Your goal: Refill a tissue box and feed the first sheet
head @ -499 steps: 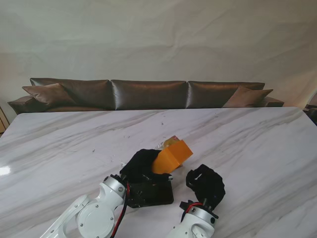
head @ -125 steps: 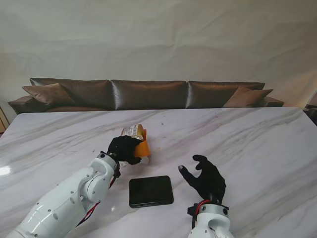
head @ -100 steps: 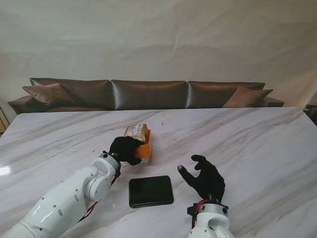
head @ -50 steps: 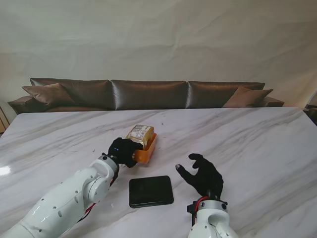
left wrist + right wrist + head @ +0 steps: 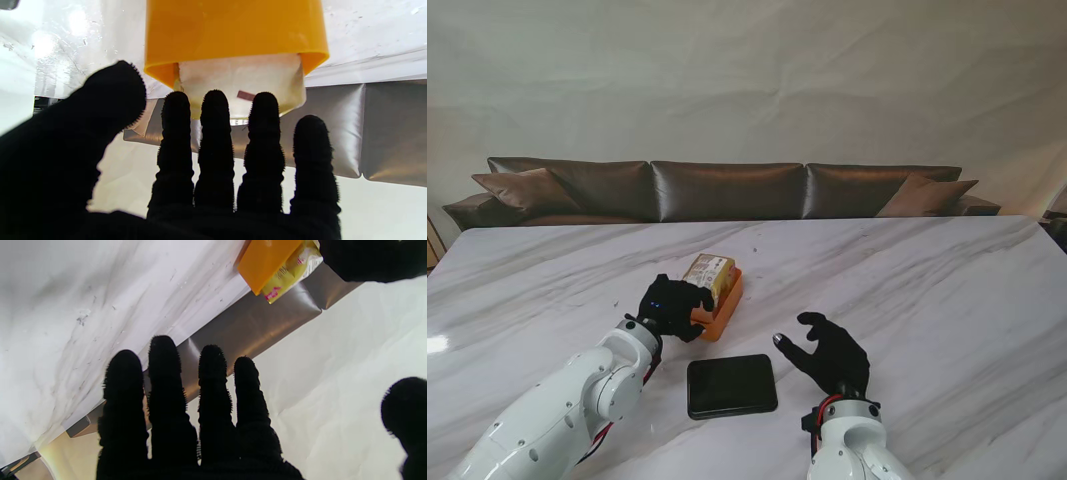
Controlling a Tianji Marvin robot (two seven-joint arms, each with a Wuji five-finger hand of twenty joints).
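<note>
An orange tissue box (image 5: 725, 303) lies on the marble table, open side up, with a wrapped tissue pack (image 5: 708, 270) sticking out of it. My left hand (image 5: 672, 306) is against the box's near left side. In the left wrist view its fingers (image 5: 215, 133) are straight and spread, their tips at the pack (image 5: 240, 80) jutting from the orange box (image 5: 233, 33). My right hand (image 5: 827, 355) hovers open, right of a flat black panel (image 5: 732, 385), holding nothing. The right wrist view shows its spread fingers (image 5: 166, 390), the box (image 5: 267, 260) and the pack (image 5: 287, 276) beyond.
A brown leather sofa (image 5: 727, 190) runs behind the table's far edge. The table's right edge (image 5: 1049, 235) is at the far right. Bare marble lies around the box and both hands.
The left hand carried the orange box with the pack away from me, laid it on the table and straightened its fingers. The right hand opened and drifted slightly left.
</note>
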